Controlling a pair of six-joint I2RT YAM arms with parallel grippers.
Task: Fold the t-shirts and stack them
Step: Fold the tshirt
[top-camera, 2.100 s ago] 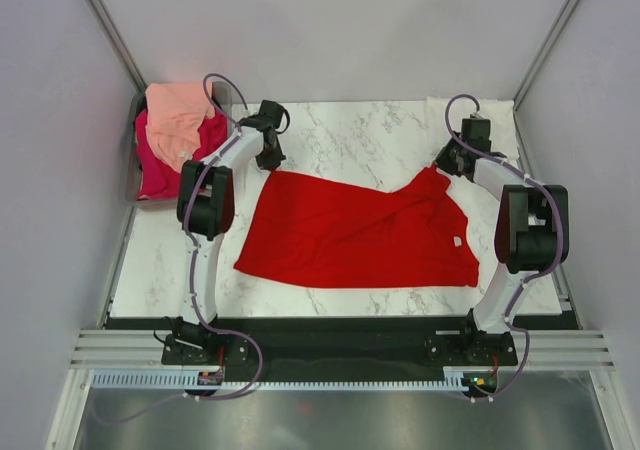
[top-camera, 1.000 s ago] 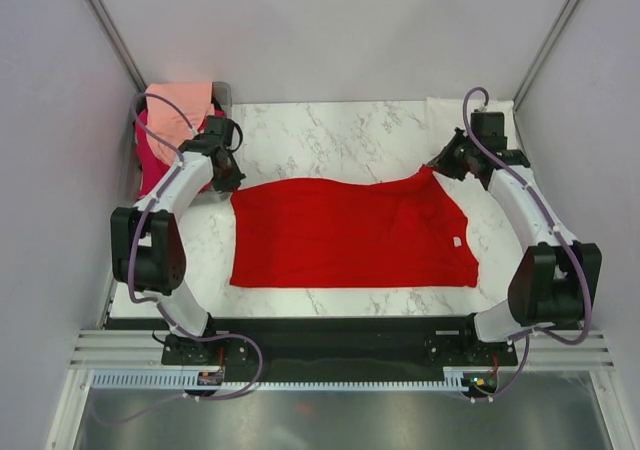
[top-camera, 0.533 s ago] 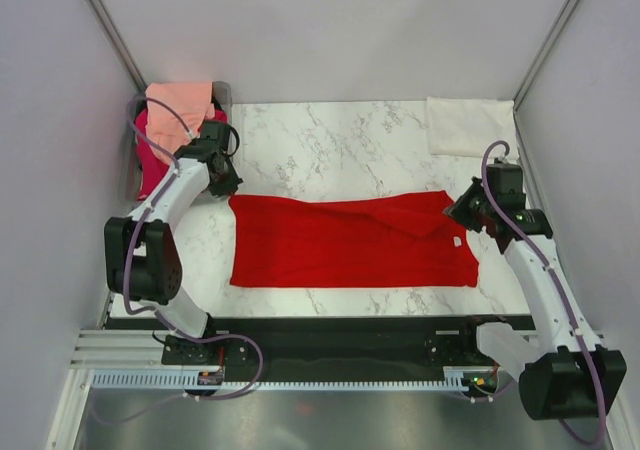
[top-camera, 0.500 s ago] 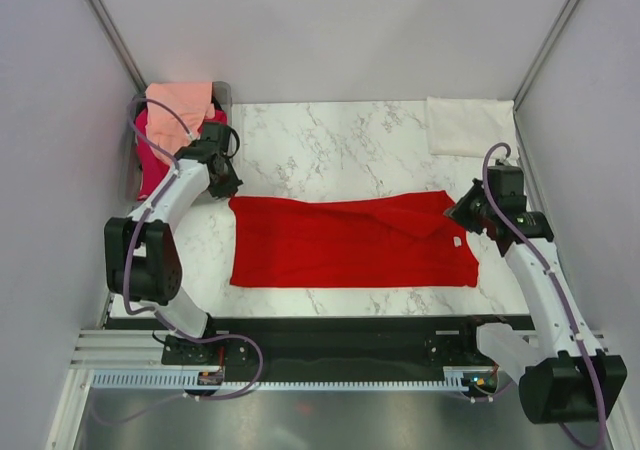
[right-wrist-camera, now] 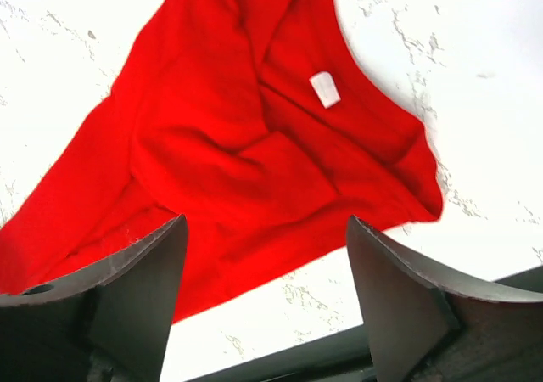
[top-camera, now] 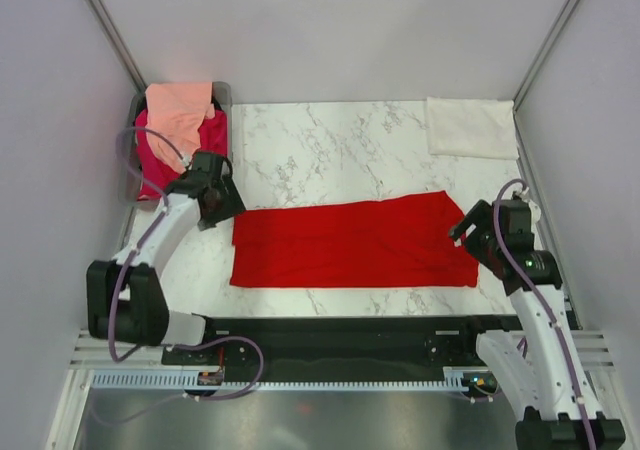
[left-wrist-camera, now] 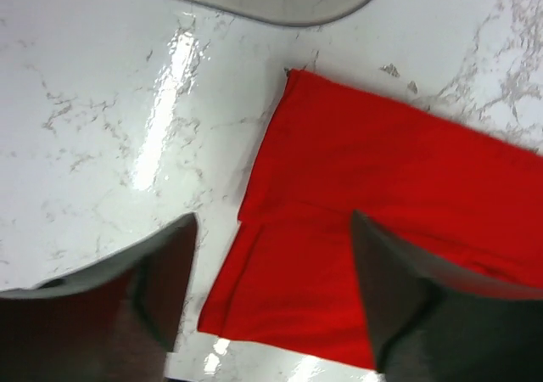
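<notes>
**Inspector:** Overhead view first. What has changed?

**Assessor:** The bright red soft-cloth t-shirt (top-camera: pixel 355 242) now lies as a long, narrow band across the near half of the white marble table (top-camera: pixel 330 145). Its far edge has been drawn over toward its near edge. A second ago it was spread wider, with both arms pinching that far edge. The left gripper (top-camera: pixel 228 208) sits at the band's far-left corner and the right gripper (top-camera: pixel 466 232) at its right end. The folded cream-white t-shirt (top-camera: pixel 470 127) rests at the far right. The peach t-shirt (top-camera: pixel 180 110) and the magenta-pink t-shirt (top-camera: pixel 152 160) are heaped in the grey bin (top-camera: pixel 226 98) at far left.

**Inspector:** Left wrist view?

**Assessor:** The jaws are apart with nothing between them. The doubled red corner lies flat beneath, with the bin's rim beyond it.

**Inspector:** Right wrist view?

**Assessor:** The jaws are likewise apart and the cloth is released. The collar end, with its small white neck tag (right-wrist-camera: pixel 323 89), is rumpled and its layers are not square. Whether the tips brush the cloth I cannot tell.

**Inspector:** And for the task?

**Assessor:** I judge the first lengthwise fold done. The cross folds and the stacking remain.
</notes>
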